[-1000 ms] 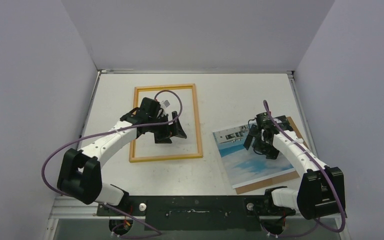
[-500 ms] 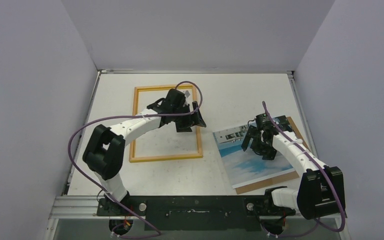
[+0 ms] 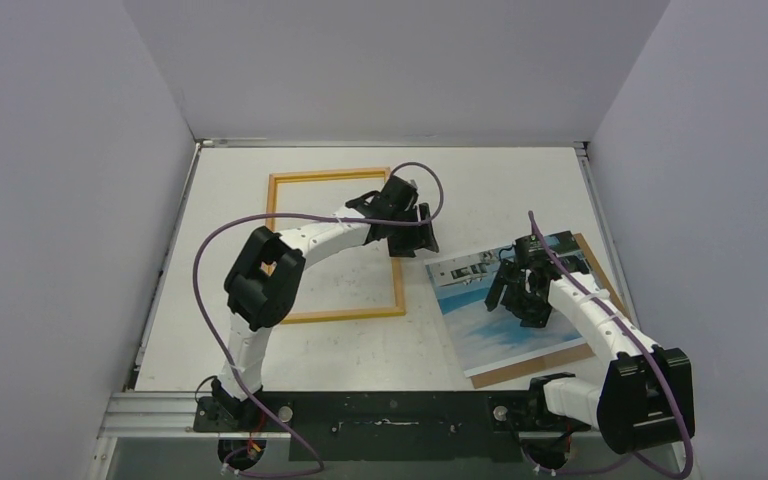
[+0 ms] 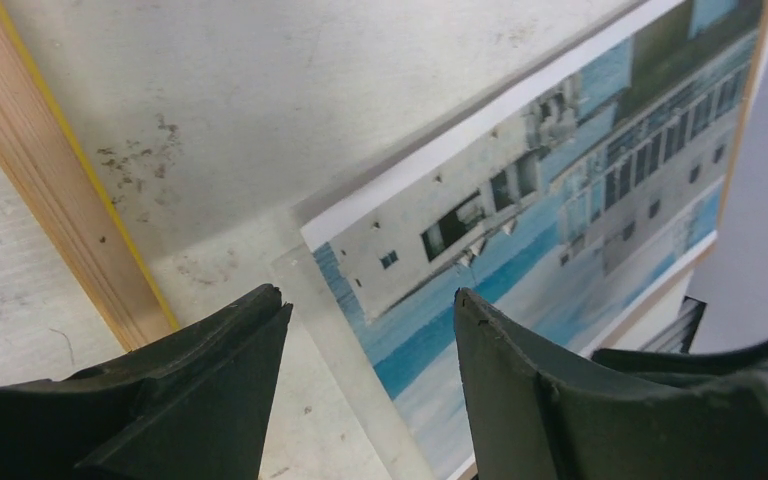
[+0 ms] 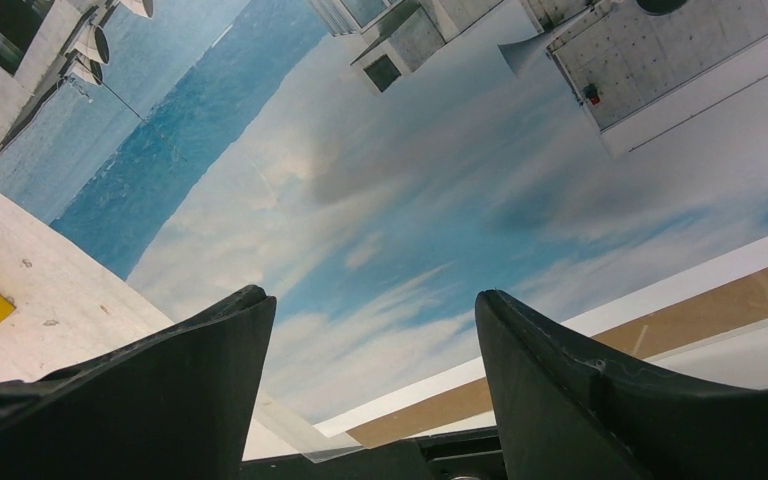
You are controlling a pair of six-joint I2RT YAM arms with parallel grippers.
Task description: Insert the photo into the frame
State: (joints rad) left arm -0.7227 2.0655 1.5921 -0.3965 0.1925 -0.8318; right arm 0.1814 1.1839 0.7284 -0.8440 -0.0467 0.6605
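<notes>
**A:** The photo [image 3: 505, 310], where is it?

**B:** It lies picture side up on the brown backing board [image 3: 540, 362], on the right part of the table [image 3: 520, 190]. The frame [image 3: 350, 314] lies flat just to its left. So your photo is not in the frame yet.

**A:** Why is my left gripper [image 3: 422, 232] out there?

**B:** You have it over the photo corner closest to the frame. Its fingers [image 4: 210, 340] are spread, with nothing between them. I think that corner is the easy one to catch. Watch out: a clear sheet [image 4: 330, 330] pokes out there too. I can't tell if it is over or under the photo.

**A:** And my right gripper [image 3: 520, 300]?

**B:** It hangs over the middle of the photo. Its fingers [image 5: 580, 370] are apart too and hold nothing. Maybe you want it there to press down, so the photo does not slide.
</notes>
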